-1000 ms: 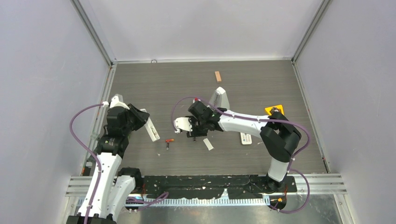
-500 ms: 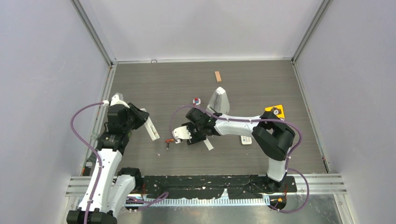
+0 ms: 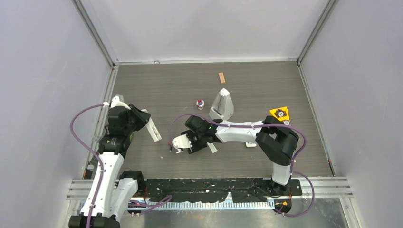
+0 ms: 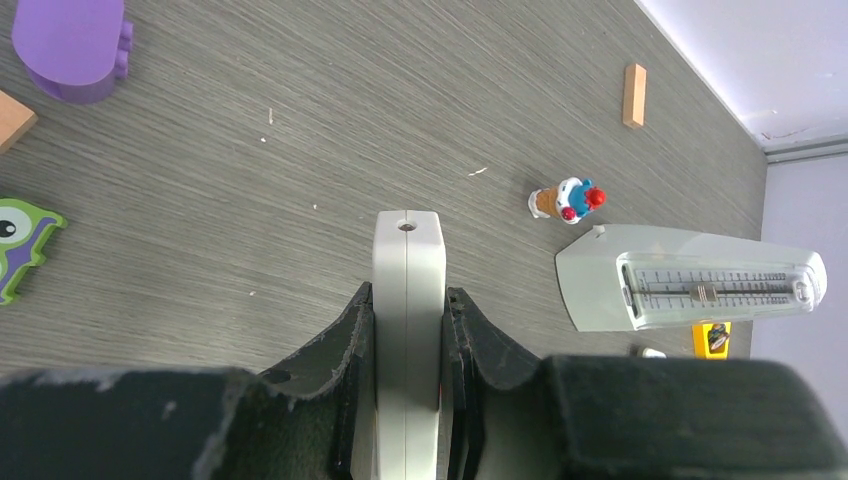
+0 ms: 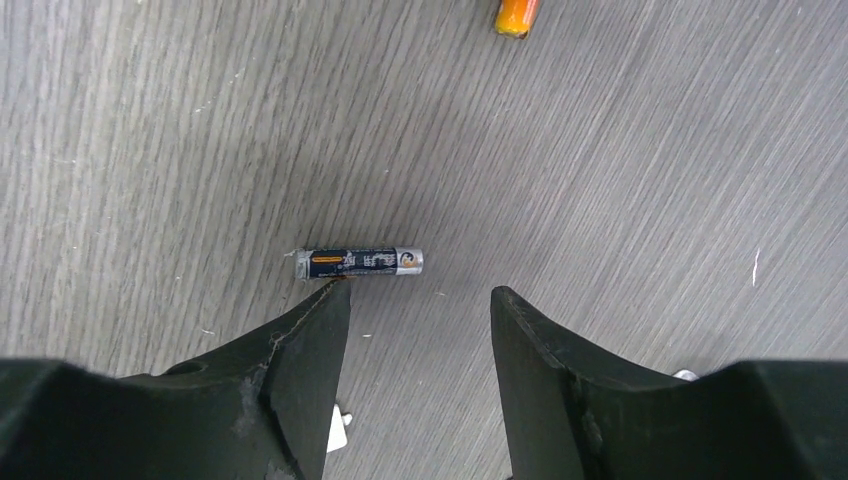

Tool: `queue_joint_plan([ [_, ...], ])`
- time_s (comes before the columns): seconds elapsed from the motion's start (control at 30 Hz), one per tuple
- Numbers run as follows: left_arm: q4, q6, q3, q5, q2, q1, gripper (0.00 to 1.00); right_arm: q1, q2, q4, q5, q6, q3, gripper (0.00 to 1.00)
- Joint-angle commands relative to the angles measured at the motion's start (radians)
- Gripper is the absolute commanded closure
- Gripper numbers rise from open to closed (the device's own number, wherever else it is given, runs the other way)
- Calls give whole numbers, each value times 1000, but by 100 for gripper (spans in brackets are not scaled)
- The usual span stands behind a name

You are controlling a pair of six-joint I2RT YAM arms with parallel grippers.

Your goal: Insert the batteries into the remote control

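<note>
My right end effector, fingers apart, hovers low over the surface. The nearest battery lies flat just above its left fingertip, left of the gap's centre. Its long axis runs left-right in the wrist frame, in line with the closing direction, so I'd judge a wrist turn is needed. The left end effector is clamped on the remote control, which points up-frame.

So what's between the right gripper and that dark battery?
Nothing; the right wrist view shows only bare table between the open right gripper and the battery.
</note>
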Motion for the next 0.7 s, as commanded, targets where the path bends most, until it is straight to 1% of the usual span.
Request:
queue_joint_plan([
  [0.0, 55, 1, 16, 11, -17, 7, 100, 20, -12, -61, -26, -8, 0, 41],
  [0.37, 63, -6, 10, 25, -9, 7, 100, 50, 20, -18, -25, 25, 23, 41],
  [0.67, 59, 0, 21, 15, -3, 10, 100, 52, 82, -27, -60, 1, 101, 41],
])
